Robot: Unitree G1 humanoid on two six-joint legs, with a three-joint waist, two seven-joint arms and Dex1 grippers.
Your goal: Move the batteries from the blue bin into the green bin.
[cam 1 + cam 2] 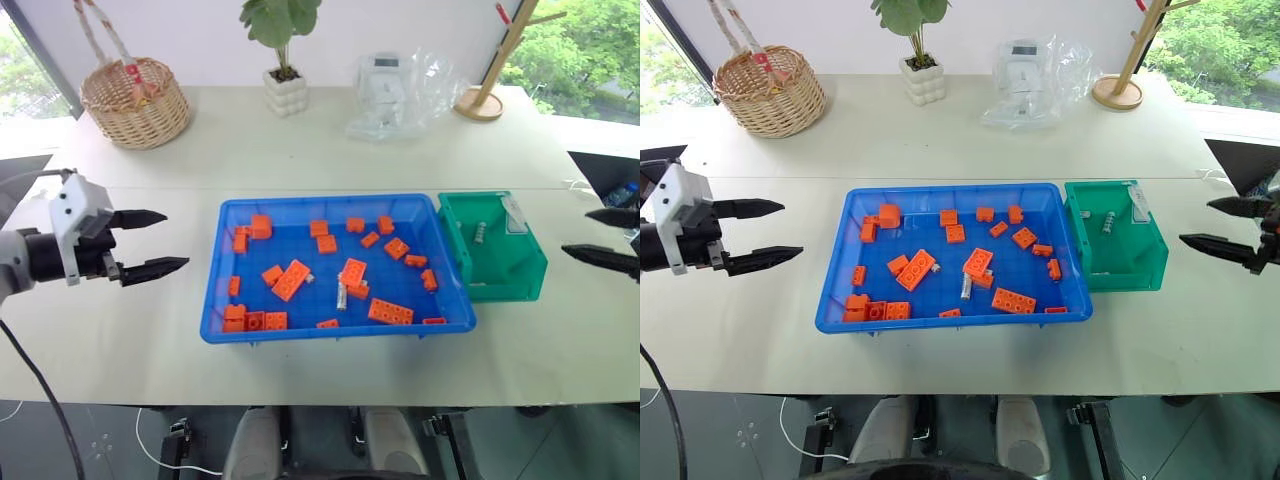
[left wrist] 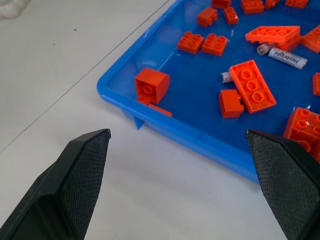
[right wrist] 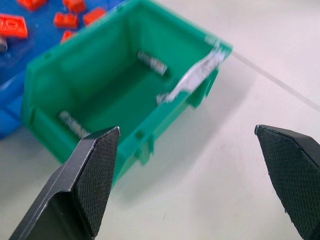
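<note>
The blue bin (image 1: 213, 300) lies mid-table and holds many orange bricks (image 1: 291, 279). Among them lie slim silver batteries: one (image 1: 341, 293) near the middle, another (image 2: 287, 57) with a printed label beside a flat brick, and a third (image 2: 225, 76) half under a long brick. The green bin (image 1: 510, 281) touches the blue bin's right side, with a battery (image 1: 480, 232) on its floor and one more (image 3: 73, 124) by its near wall. My left gripper (image 1: 172, 240) hovers open left of the blue bin. My right gripper (image 1: 575, 232) hovers open right of the green bin, empty.
A wicker basket (image 1: 135, 100) stands at the back left, a potted plant (image 1: 285, 88) at the back middle, a clear plastic bag with a white device (image 1: 392, 92) beside it, and a wooden stand (image 1: 484, 102) at the back right. A label strip (image 3: 192, 80) hangs on the green bin's rim.
</note>
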